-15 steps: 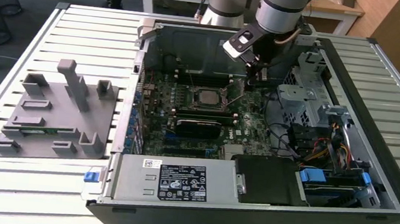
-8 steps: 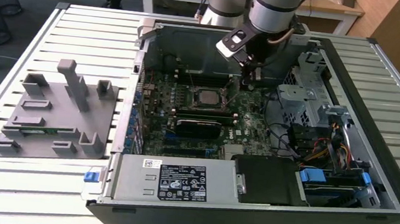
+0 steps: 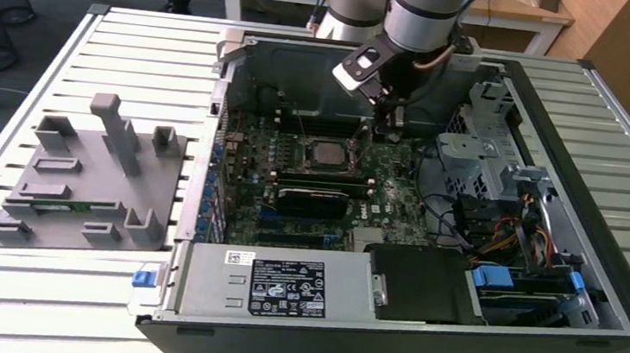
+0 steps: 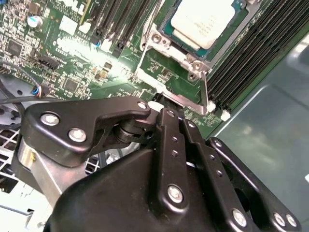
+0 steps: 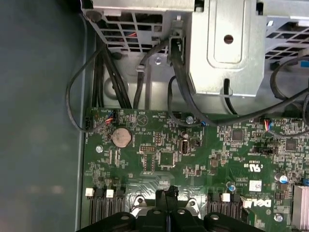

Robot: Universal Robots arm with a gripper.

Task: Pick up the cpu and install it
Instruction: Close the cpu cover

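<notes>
Closed jaws at socket frame edge, cpu seated inside.

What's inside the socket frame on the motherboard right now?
The cpu lies inside the socket frame, silver top up, in the second wrist view. The socket contacts beneath it are covered, so its seating cannot be checked.
</notes>
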